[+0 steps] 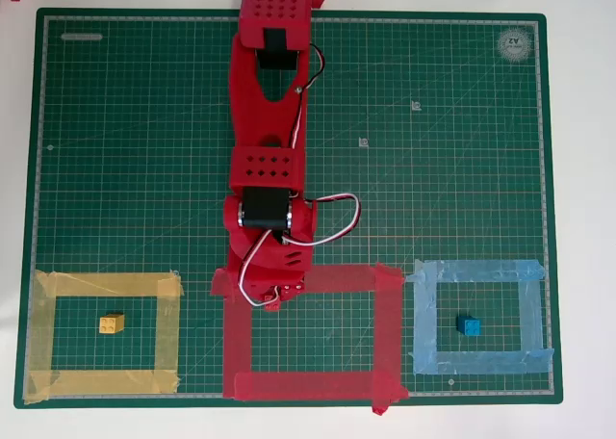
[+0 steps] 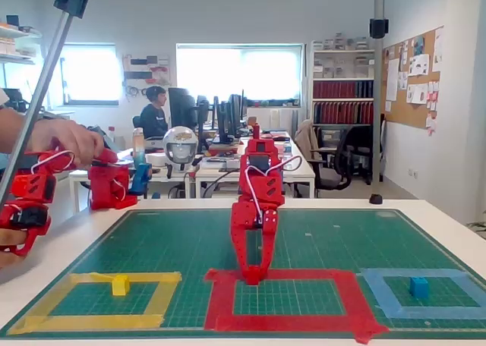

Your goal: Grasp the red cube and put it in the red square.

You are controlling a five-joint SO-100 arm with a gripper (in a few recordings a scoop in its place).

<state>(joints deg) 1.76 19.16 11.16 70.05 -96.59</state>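
Honestly, from my remote seat I can only just tell where the red cube is: held in the gripper, it barely stands out from the red plastic and red tape around the tool's tip. The gripper [image 1: 272, 299] [image 2: 254, 274] points down at a slant, and its tips meet the far strip of the red square [image 1: 385, 333] [image 2: 345, 297], near that frame's left corner in the overhead view. In the fixed view its two fingers narrow toward each other at the bottom, pinching the red cube, though red against red makes it hard to see. The green mat [image 1: 433, 150] showing inside the red square looks bare. The red arm [image 1: 269, 121] [image 2: 258, 187] reaches in from the mat's far edge. To the left in both views, a yellow cube [image 1: 112, 323] [image 2: 120, 284] sits inside a yellow tape frame [image 1: 168, 333] [image 2: 163, 297]. To the right, a blue cube [image 1: 469, 325] [image 2: 418, 287] sits inside a light-blue tape frame [image 1: 423, 323] [image 2: 380, 289].
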